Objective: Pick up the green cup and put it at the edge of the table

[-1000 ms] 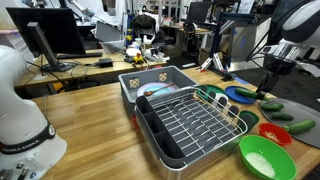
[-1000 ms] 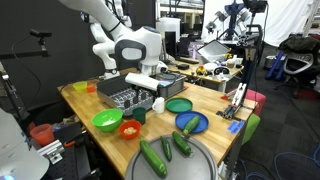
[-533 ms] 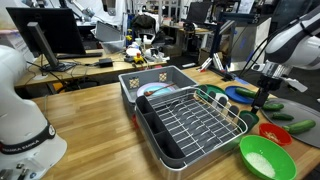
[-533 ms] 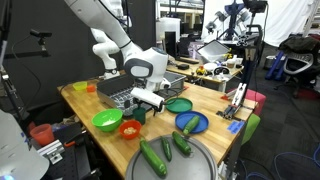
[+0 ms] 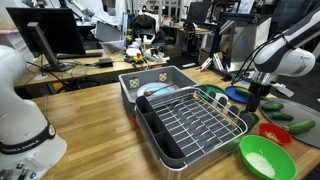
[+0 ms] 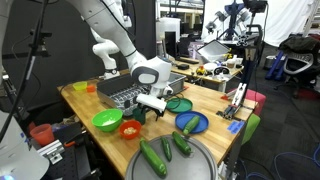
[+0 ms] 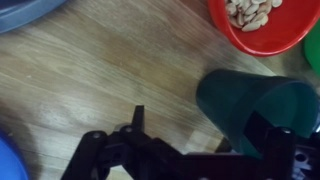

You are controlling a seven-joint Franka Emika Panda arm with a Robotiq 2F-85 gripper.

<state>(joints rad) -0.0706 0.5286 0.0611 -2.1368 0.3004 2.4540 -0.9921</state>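
hand: the hand (image 7: 200,128) is open, its two black fingers standing wide apart; in both exterior views it hangs low over the bench (image 5: 262,102) (image 6: 151,109)
green cup: the green cup (image 7: 240,105) stands on the wood and is clear only in the wrist view; one finger (image 7: 270,140) overlaps its mouth and the other finger stays outside on bare wood; I cannot tell if a finger touches it
place of the cup: on the inner part of the bench (image 5: 90,118), well apart from every edge that shows, just beside the red bowl
red bowl: the red bowl (image 7: 292,36) holds pale pieces like nuts
dish rack: the dish rack (image 6: 122,96) stands near the hand, toward the far edge of the bench in an exterior view
plates: the green plate (image 6: 179,104) and the blue plate (image 6: 192,122) lie on the other side of the hand
green bowl: the green bowl (image 5: 244,150) is near a bench side edge, beside the red bowl, with something white inside
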